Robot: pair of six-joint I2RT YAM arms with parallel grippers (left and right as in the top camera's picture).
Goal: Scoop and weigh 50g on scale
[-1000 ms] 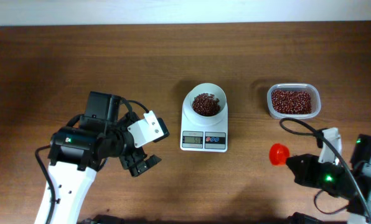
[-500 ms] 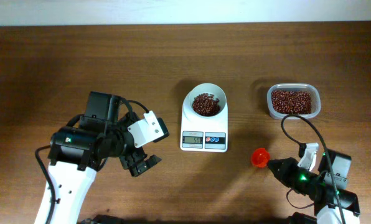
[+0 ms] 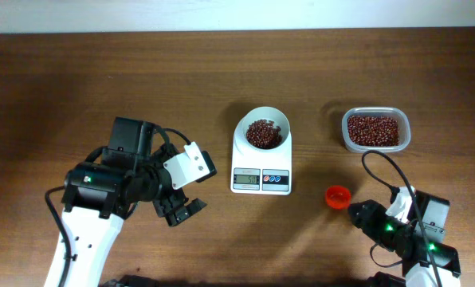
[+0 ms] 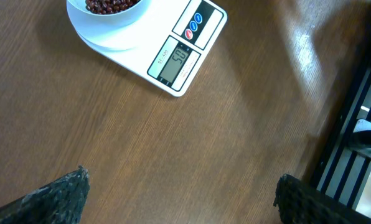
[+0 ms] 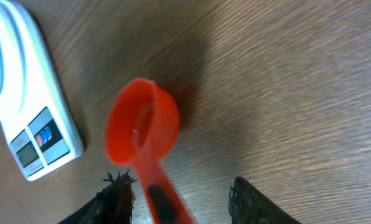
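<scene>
Red-orange scoop (image 3: pixel 337 195) lies on the wooden table (image 3: pixel 221 72) near the scale (image 3: pixel 261 169), on its right side; the scale's white bowl (image 3: pixel 263 118) holds red-brown beans. The right gripper (image 5: pixel 184 190) stands spread astride the scoop's handle, not pinching it. The left gripper (image 4: pixel 182 183) hangs wide apart, holding nothing.

Bowl (image 3: pixel 279 119) on scale (image 3: pixel 261 181), scoop (image 3: pixel 337 195) right, tub (image 3: pixel 345 135) behind

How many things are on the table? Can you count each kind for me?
scale: 1
white bowl with beans: 1
clear tub of beans: 1
red scoop: 1
Total: 4
</scene>
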